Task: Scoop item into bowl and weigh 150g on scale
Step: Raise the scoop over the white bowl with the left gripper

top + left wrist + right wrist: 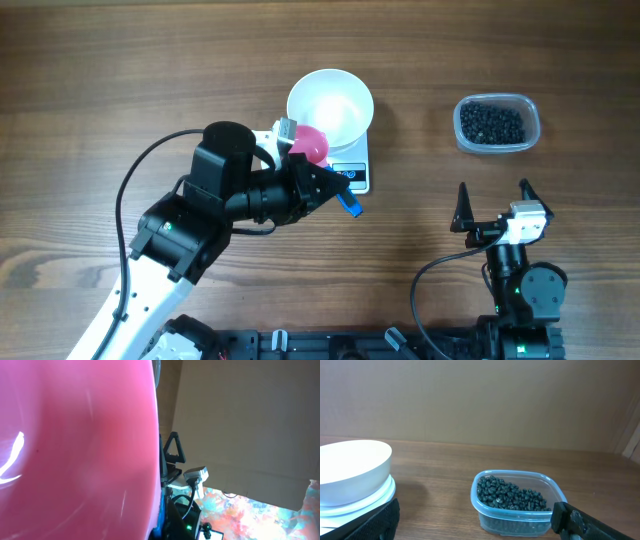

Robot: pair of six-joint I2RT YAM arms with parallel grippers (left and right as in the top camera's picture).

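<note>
The left gripper (326, 174) clenched the pink scoop (310, 145) at the white bowl (335, 100)'s rim; right gripper (493, 190) gaped empty. Level carrying probably mattered.

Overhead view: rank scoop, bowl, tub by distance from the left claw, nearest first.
1. Scoop: held in the left claw itself.
2. Bowl: just beyond the claw, on the scale.
3. Tub: far right.
</note>
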